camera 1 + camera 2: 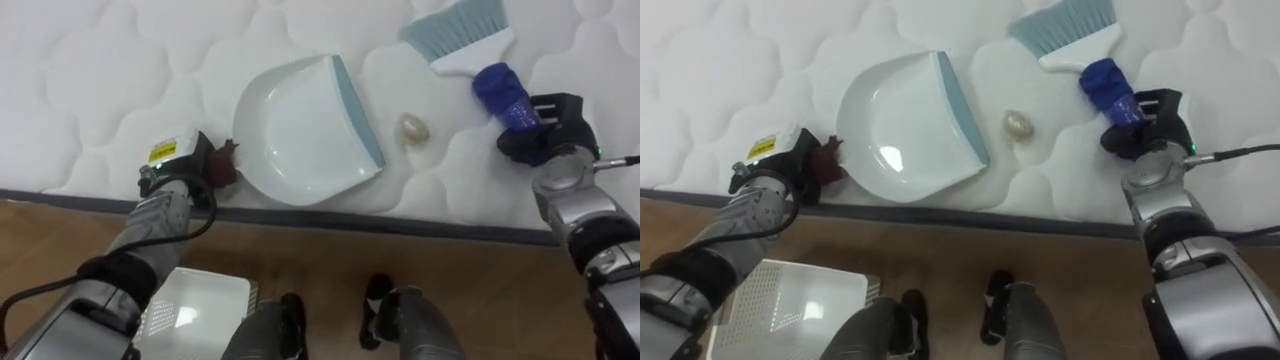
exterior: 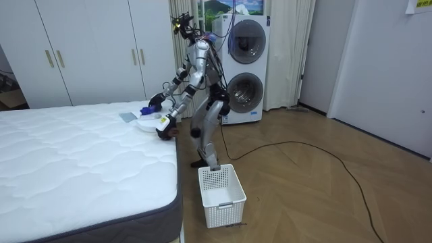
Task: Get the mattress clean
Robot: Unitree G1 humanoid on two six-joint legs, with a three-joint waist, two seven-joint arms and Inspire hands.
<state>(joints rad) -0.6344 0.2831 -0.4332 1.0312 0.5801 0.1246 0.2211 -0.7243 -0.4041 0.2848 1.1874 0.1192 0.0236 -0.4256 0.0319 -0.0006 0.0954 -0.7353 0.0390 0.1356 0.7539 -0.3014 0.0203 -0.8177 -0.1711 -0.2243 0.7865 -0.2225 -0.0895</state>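
Lying on the white quilted mattress [image 1: 100,80], a small beige crumpled scrap [image 1: 414,127] sits between white plastic dustpan [image 1: 300,130] and blue-handled brush [image 1: 462,35]. Left hand [image 1: 180,165] curls round the dustpan's handle, right hand [image 1: 545,135] round the brush's. White mesh basket [image 1: 200,305] stands on the floor below.

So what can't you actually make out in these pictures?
Small lump on the mattress: too small to identify, eye views.
Dustpan handle: mostly hidden by the left hand.
Brush bristle tips: cut off by the top edge; right hand covers its handle's end.
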